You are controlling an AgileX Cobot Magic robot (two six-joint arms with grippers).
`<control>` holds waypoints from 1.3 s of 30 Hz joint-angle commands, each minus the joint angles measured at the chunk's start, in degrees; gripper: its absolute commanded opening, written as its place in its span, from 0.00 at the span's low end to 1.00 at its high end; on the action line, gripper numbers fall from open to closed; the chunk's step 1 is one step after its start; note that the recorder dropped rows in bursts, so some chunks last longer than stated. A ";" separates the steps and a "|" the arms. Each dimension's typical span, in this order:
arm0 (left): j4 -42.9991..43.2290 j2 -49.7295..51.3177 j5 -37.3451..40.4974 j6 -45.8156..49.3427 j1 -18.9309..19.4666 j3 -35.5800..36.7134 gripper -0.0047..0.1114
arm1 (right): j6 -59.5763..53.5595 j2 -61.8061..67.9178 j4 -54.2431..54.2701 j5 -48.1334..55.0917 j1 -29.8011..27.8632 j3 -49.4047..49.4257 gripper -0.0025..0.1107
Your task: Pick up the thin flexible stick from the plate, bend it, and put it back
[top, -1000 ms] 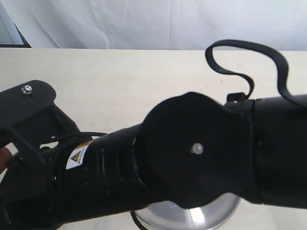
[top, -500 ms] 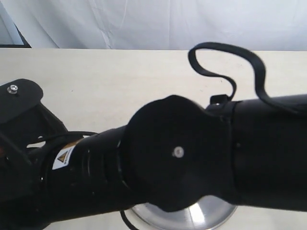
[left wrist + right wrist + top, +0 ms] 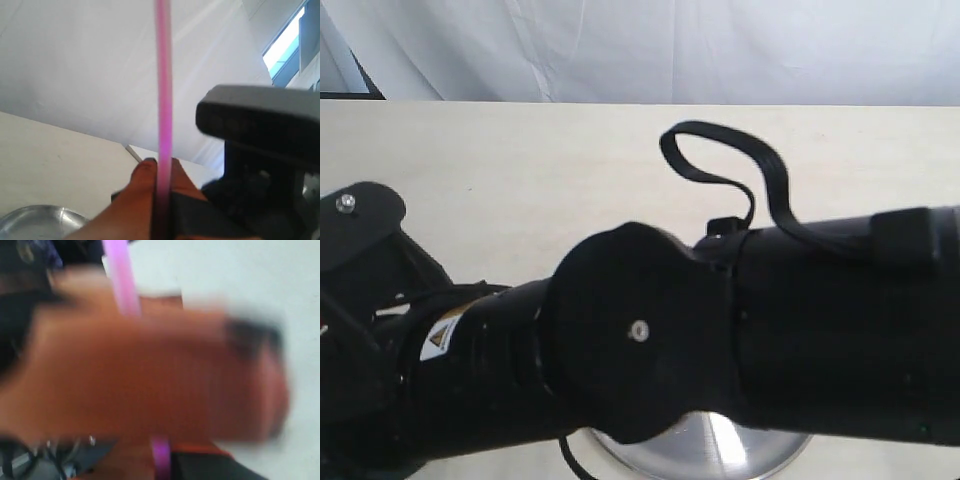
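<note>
The thin pink stick [image 3: 163,80] runs straight out from between the orange fingers of my left gripper [image 3: 162,165], which is shut on it. In the blurred right wrist view the stick [image 3: 121,280] passes behind a large orange finger [image 3: 150,375], and my right gripper [image 3: 161,457] is shut on its other part. The shiny silver plate [image 3: 710,450] shows only as a sliver under the two black arms in the exterior view, and its rim [image 3: 35,217] also appears in the left wrist view. Both grippers and the stick are hidden in the exterior view.
The right arm's black wrist joint [image 3: 640,330] and the left arm's body [image 3: 450,370] fill the lower exterior view. A black cable loop [image 3: 720,165] rises above them. The beige table [image 3: 520,170] ends at a white cloth backdrop [image 3: 640,50].
In the exterior view both arms have shifted to the left, the right arm's joint and cable loop most. A little less of the plate's right side shows.
</note>
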 commanded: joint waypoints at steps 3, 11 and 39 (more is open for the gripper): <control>-4.53 -0.37 3.28 1.16 -0.07 -1.46 0.30 | 0.11 1.38 -2.38 6.18 -0.27 0.99 0.02; -2.03 -0.37 4.57 1.16 -0.07 -1.46 0.15 | 0.11 0.08 -2.38 6.81 -0.27 0.99 0.02; -10.78 -0.37 9.60 2.18 -0.07 -1.46 0.08 | 0.33 -5.88 -7.49 9.02 -0.27 0.99 0.02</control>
